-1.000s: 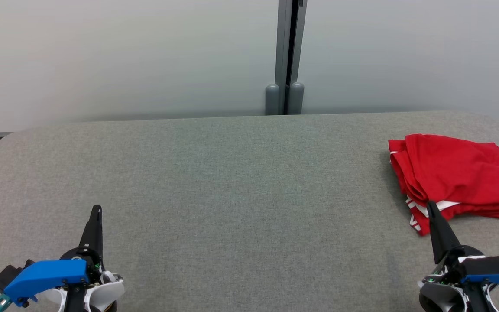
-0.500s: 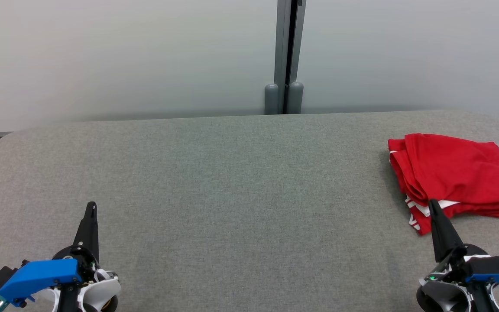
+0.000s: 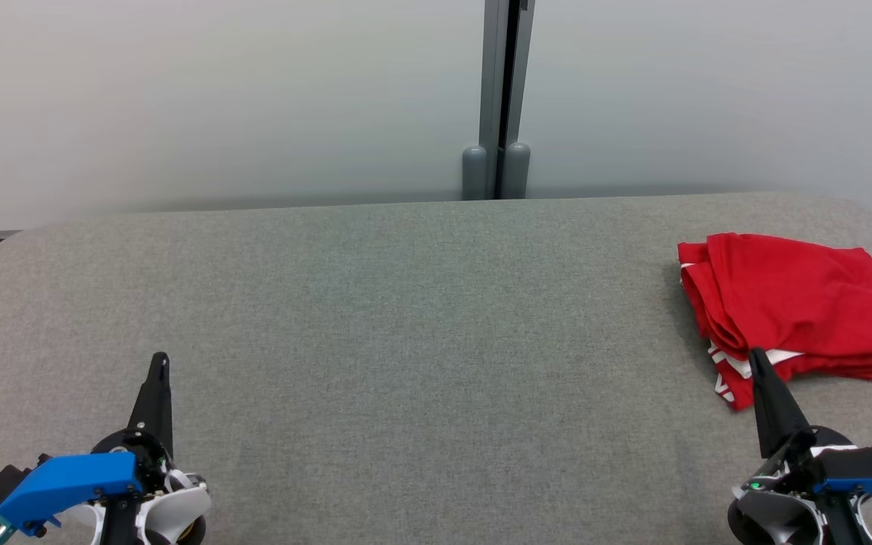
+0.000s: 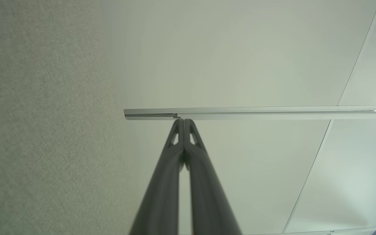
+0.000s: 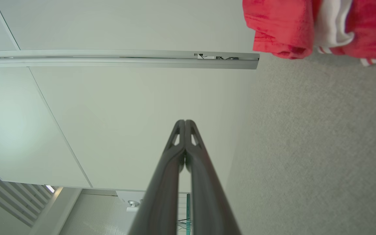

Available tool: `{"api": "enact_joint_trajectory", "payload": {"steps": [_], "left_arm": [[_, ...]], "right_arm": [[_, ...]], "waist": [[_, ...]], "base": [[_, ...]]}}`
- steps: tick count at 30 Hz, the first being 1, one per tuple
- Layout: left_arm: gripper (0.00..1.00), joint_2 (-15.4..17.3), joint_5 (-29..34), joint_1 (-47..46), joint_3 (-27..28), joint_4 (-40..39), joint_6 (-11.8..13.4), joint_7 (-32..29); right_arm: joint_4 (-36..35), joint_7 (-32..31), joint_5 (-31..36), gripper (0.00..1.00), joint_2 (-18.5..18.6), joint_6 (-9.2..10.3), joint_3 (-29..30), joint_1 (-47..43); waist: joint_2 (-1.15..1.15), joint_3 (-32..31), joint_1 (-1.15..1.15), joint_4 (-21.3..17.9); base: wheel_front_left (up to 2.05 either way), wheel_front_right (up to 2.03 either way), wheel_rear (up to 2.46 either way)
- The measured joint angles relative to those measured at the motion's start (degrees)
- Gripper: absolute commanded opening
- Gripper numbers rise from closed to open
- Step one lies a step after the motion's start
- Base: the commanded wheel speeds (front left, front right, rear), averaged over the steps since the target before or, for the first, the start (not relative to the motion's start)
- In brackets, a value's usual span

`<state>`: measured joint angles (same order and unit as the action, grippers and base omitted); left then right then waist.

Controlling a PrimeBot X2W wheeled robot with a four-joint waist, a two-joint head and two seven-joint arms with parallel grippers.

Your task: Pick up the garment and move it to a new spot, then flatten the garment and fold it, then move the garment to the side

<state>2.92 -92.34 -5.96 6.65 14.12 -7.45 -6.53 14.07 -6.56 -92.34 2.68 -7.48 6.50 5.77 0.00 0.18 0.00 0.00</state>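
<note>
Both fully closed, left tool empty, right tool empty (tip near the folded red garment)

Counts: one garment, red with white trim, at the table's right edge. One table, grey fabric top. Two grippers of mine: left gripper by the near left corner, right gripper by the near right corner, two fingers each. Behind the far edge: two wall panels, one grey post.
</note>
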Motion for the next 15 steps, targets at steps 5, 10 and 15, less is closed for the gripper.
{"api": "enact_joint_trajectory", "payload": {"steps": [5,10,15], "left_arm": [[0.00,0.00,0.00,0.00,0.00,0.00,0.00,0.00],[0.00,0.00,0.00,0.00,0.00,0.00,0.00,0.00],[0.00,0.00,0.00,0.00,0.00,0.00,0.00,0.00]], "right_arm": [[0.00,0.00,0.00,0.00,0.00,0.00,0.00,0.01],[0.00,0.00,0.00,0.00,0.01,0.00,0.00,0.01],[0.00,0.00,0.00,0.00,0.01,0.00,0.00,0.01]], "waist": [[0.00,0.00,0.00,0.00],[0.00,0.00,0.00,0.00],[0.00,0.00,0.00,0.00]], "base": [[0.00,0.00,0.00],[0.00,0.00,0.00],[0.00,0.00,0.00]]}}
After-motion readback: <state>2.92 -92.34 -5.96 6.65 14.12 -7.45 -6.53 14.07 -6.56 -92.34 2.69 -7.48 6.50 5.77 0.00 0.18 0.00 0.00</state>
